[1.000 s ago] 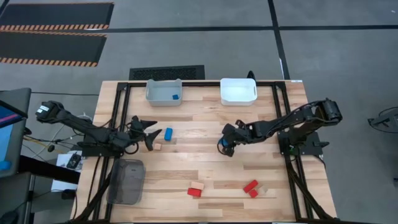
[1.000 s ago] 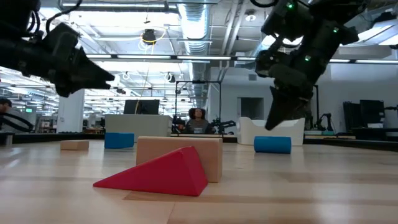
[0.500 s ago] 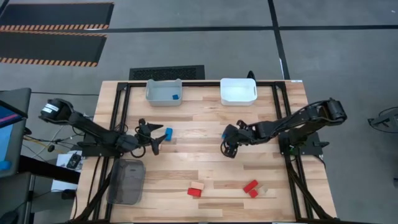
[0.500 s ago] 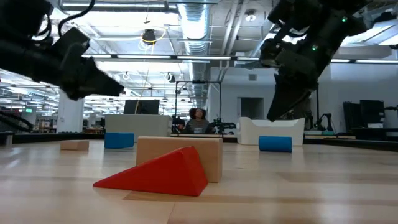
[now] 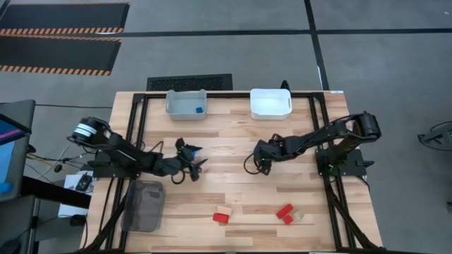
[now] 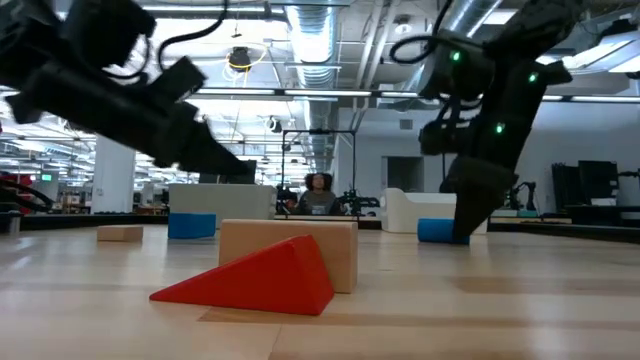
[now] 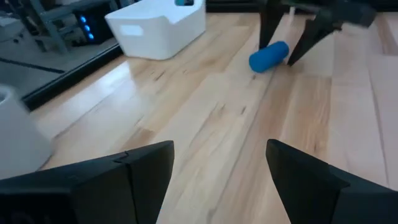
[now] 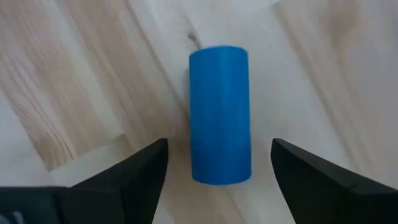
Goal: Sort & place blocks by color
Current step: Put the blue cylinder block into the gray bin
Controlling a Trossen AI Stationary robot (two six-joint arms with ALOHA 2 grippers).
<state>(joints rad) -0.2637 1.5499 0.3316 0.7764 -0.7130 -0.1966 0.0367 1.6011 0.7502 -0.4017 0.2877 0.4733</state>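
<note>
A blue cylinder block (image 8: 219, 115) lies on its side on the table's middle. My right gripper (image 8: 217, 162) stands open over it, pointing down, with a finger on each side and a gap at both. It also shows in the left wrist view as the blue cylinder (image 7: 268, 56). My left gripper (image 7: 217, 162) is open, hovering left of centre (image 5: 194, 164) with nothing between its fingers. A blue cuboid block (image 6: 192, 225) and a small tan block (image 6: 120, 233) rest on the table by it. A red wedge (image 6: 250, 280) leans against a tan block (image 6: 300, 245) near the front.
A grey bin (image 5: 186, 104) holding a blue block (image 5: 200, 110) and a white bin (image 5: 270, 103) stand at the far edge. A dark mesh bin (image 5: 143, 204) sits at the near left. Red blocks (image 5: 284, 212) and a tan piece (image 5: 300, 214) lie near the front right.
My right gripper has opened and come down around the blue cylinder, which has stayed on the table. My left gripper has gone toward the table's middle, over the blue cuboid block, staying open.
</note>
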